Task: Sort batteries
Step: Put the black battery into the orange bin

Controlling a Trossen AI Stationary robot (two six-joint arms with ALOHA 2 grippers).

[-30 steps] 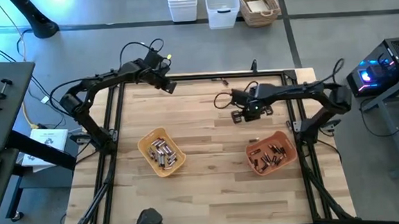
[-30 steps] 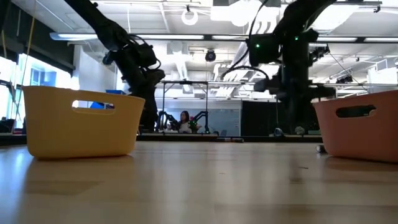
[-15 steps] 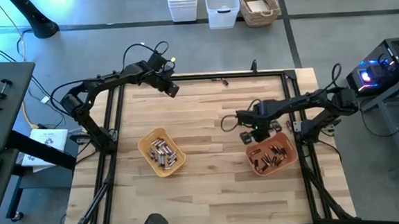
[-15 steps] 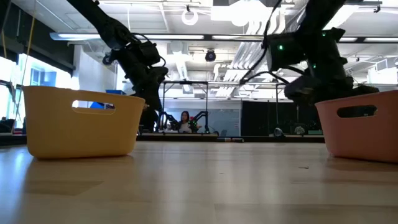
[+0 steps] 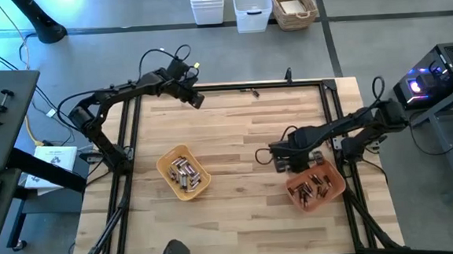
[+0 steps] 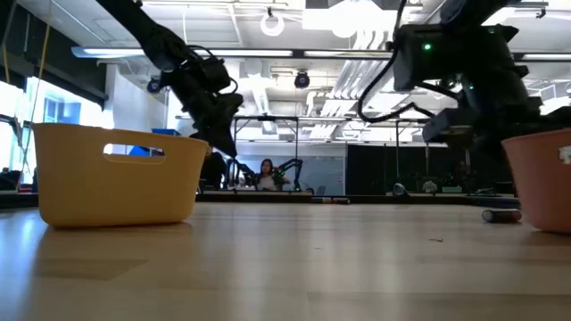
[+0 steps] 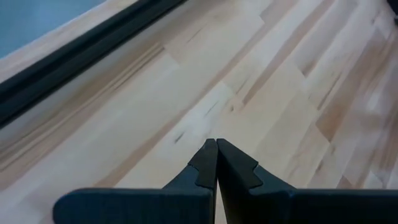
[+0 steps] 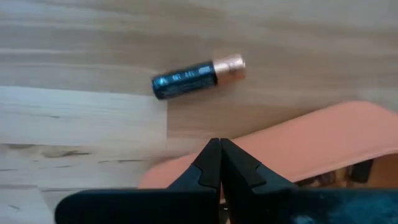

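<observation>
Right wrist view has my right gripper (image 8: 219, 149) clenched empty, fingertips pressed together, hanging just over the rim of the orange tray (image 8: 323, 140), with one loose battery (image 8: 198, 77) lying flat on the table (image 8: 74, 124) beside that tray, dark body and copper cap. In the high view that gripper (image 5: 282, 160) sits at centre right of the frame, at the upper left edge of the orange tray (image 5: 334, 190), which holds dark cells; the yellow tray (image 5: 171, 185) at lower centre left holds silvery ones. Low view shows the stray cell (image 6: 501, 215) at far right, on the wood just off the tray wall. Left gripper (image 7: 216, 163) is clenched on nothing too, parked over bare wood near the table's upper left edge (image 5: 195, 99). Risks as I judge them: with fingers closed, coming down on the battery would just knock it and it rolls, being round on smooth wood, maybe under the tray lip or off toward the frame rail. I'd need to open first. Fingers are so near the tray rim that a descent could catch it and shove or tip the tray, spilling sorted cells. A grab across the cell's ends rather than its sides could squirt it out.
</observation>
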